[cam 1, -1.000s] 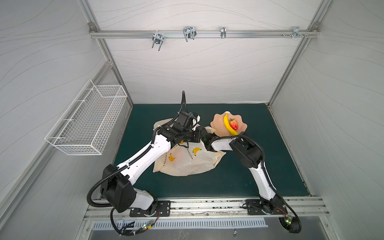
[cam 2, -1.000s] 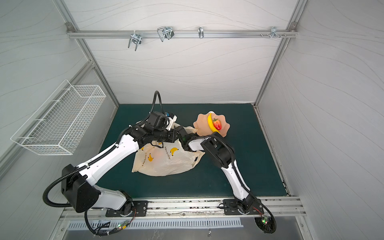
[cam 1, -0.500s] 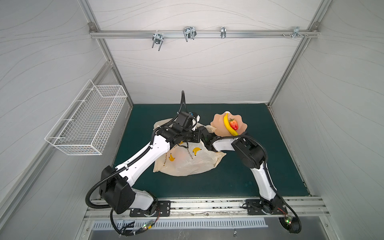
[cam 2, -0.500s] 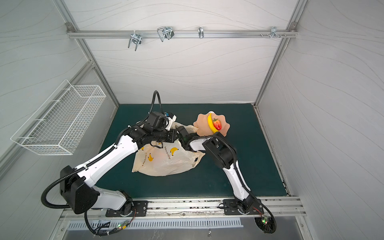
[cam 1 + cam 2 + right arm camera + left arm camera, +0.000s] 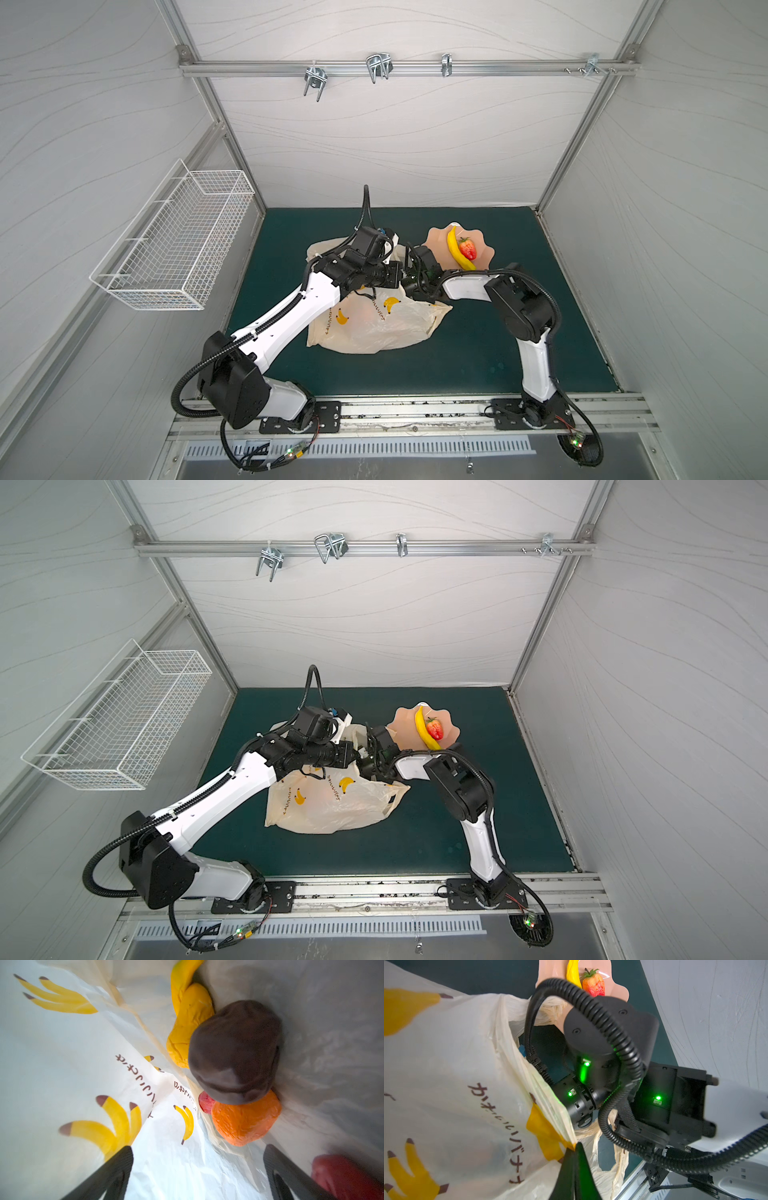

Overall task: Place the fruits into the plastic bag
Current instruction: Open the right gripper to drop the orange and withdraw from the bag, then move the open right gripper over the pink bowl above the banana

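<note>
The plastic bag [image 5: 374,328] lies on the green mat in both top views. My left gripper [image 5: 575,1147] is shut on the bag's rim and holds the mouth up. Inside the bag my right gripper [image 5: 198,1148] stands open with nothing between its fingers. In front of it lie a dark brown fruit [image 5: 234,1051], an orange [image 5: 245,1122], a yellow lemon [image 5: 187,1028] and a red piece [image 5: 205,1103]. Another red piece [image 5: 340,1174] sits beside one finger. A banana [image 5: 457,249] and a strawberry [image 5: 468,248] rest on the pink dish [image 5: 436,245].
A white wire basket [image 5: 174,249] hangs on the left wall. A metal rail with hooks [image 5: 374,70] runs across the back wall. The pink dish stands just behind the right arm's wrist [image 5: 424,270], close to the bag's mouth.
My right gripper has opened wide inside the bag. My left arm has stayed almost still at the bag's mouth, while my right arm has moved back to the right and up.
</note>
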Action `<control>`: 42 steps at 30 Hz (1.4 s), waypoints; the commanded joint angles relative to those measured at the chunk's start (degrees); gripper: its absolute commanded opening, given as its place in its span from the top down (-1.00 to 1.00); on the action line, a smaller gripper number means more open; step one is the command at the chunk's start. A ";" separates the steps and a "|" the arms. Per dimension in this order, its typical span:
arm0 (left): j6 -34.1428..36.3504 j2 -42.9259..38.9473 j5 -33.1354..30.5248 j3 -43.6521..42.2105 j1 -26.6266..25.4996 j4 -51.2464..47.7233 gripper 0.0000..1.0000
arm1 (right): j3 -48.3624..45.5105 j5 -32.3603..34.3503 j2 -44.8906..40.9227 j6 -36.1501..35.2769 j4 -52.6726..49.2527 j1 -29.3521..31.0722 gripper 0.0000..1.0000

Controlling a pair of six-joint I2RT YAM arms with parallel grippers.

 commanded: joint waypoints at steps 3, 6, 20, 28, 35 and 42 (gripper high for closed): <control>-0.26 -1.57 -0.57 0.29 -0.18 1.54 1.00 | -1.36 0.52 -4.60 -2.76 -0.57 -1.60 -0.98; -0.17 -1.54 -0.66 0.25 -0.19 1.54 1.00 | -2.57 0.80 -5.96 -2.97 -0.57 -2.66 -0.98; 0.36 -0.87 -0.47 1.03 -0.06 1.15 1.00 | -8.19 1.42 -13.32 -5.80 -4.03 -8.39 -0.98; 0.36 -0.51 -0.22 1.18 -0.11 1.33 1.00 | -12.30 1.06 -18.55 -7.20 -5.76 -11.85 -0.98; 0.53 -0.36 -0.13 1.17 -0.10 1.35 1.00 | -14.35 0.36 -23.01 -9.88 -9.55 -15.90 -0.98; 0.66 0.01 0.04 1.26 -0.08 1.46 1.00 | -15.60 0.16 -25.96 -11.81 -11.91 -19.31 -0.98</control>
